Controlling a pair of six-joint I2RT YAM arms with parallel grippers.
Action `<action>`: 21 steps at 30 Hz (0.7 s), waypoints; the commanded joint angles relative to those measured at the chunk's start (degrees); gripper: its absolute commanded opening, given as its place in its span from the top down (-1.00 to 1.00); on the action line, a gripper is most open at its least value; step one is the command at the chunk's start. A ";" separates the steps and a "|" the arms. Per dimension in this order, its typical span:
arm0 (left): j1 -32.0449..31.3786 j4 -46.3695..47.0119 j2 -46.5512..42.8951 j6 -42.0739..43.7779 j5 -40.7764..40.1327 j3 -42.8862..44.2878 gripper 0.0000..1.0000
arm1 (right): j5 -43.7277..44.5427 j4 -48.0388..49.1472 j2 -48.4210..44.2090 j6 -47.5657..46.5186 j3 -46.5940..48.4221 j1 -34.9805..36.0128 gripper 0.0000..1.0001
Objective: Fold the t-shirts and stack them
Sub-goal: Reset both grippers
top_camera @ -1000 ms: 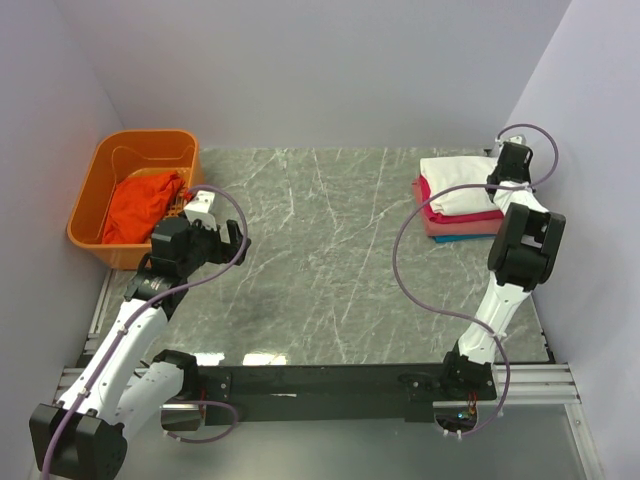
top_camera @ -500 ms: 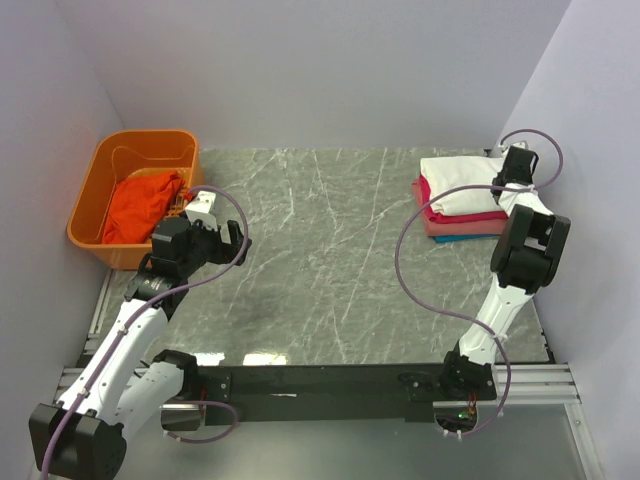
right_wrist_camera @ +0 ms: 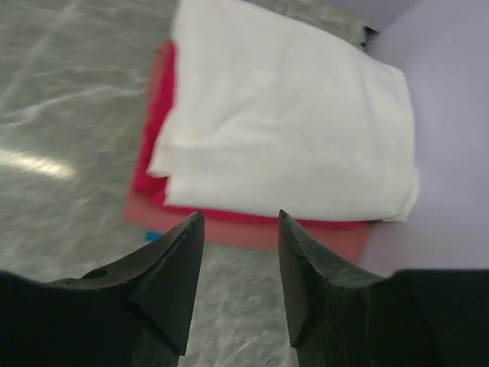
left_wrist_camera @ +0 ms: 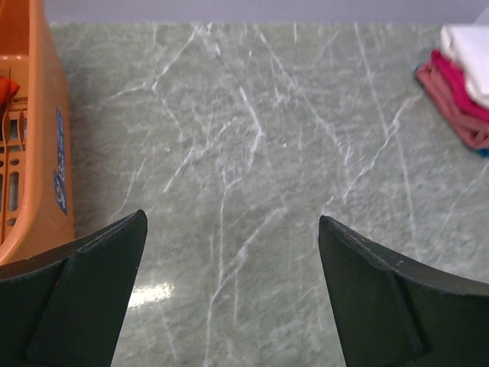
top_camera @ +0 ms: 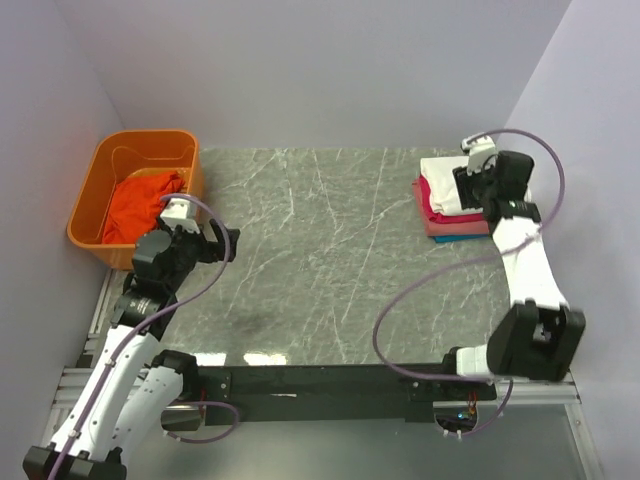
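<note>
- Hovering beside the folded stack (top_camera: 455,205) at the far right corner of the desk (top_camera: 330,250), the right pincer (right_wrist_camera: 241,218) stands partly apart and empty. This suggests the white shirt (right_wrist_camera: 290,130) on top is already placed, not held.
- Under the white shirt lie a magenta shirt (right_wrist_camera: 159,99), a pink shirt (right_wrist_camera: 252,233) and a blue shirt (right_wrist_camera: 153,235), with edges roughly aligned so the pile sits steady.
- The left pincer (left_wrist_camera: 231,222) gapes wide and empty over bare desk near the left edge, beside the orange basket (top_camera: 145,137), likely readied for the next pick.
- An orange-red shirt (top_camera: 140,205) lies crumpled in that basket, not yet folded.
</note>
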 commanded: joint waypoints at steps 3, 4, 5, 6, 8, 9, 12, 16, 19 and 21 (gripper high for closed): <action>3.23 -0.67 2.03 -8.06 1.46 6.44 -0.99 | -13.16 -2.35 -18.77 8.08 -7.51 -1.03 -0.37; 4.89 -2.16 3.78 -9.99 1.90 8.30 -0.99 | -13.17 0.18 -21.50 10.18 -9.27 -1.38 -0.46; 5.69 -3.48 4.32 -10.88 2.25 10.15 -0.99 | -12.39 2.21 -26.92 11.77 -11.47 -1.38 -0.58; 6.31 -6.02 4.50 -11.41 2.51 13.04 -0.99 | -9.42 4.06 -29.76 13.79 -15.40 -1.47 -0.83; 7.19 -7.62 3.89 -11.24 1.73 14.99 -0.99 | -5.54 9.33 -37.59 21.69 -19.64 -1.82 -0.87; 7.19 -8.67 3.36 -10.80 1.12 15.78 -0.99 | -2.39 10.04 -39.79 23.98 -22.53 -1.91 -0.89; 7.28 -10.78 0.29 -8.78 -2.48 14.83 -0.99 | 2.01 6.99 -45.51 32.84 -24.93 -1.82 -0.89; 7.28 -12.54 -2.87 -7.28 -3.99 12.45 -0.99 | 8.95 0.76 -45.70 37.09 -23.71 -1.74 -0.89; 7.28 -12.64 -5.51 -7.02 -3.99 10.70 -0.99 | 10.38 0.12 -46.31 36.66 -24.06 -1.74 -0.89; 7.28 -12.72 -6.48 -6.93 -3.90 9.64 -0.99 | 11.00 1.08 -46.93 36.39 -25.19 -1.65 -0.89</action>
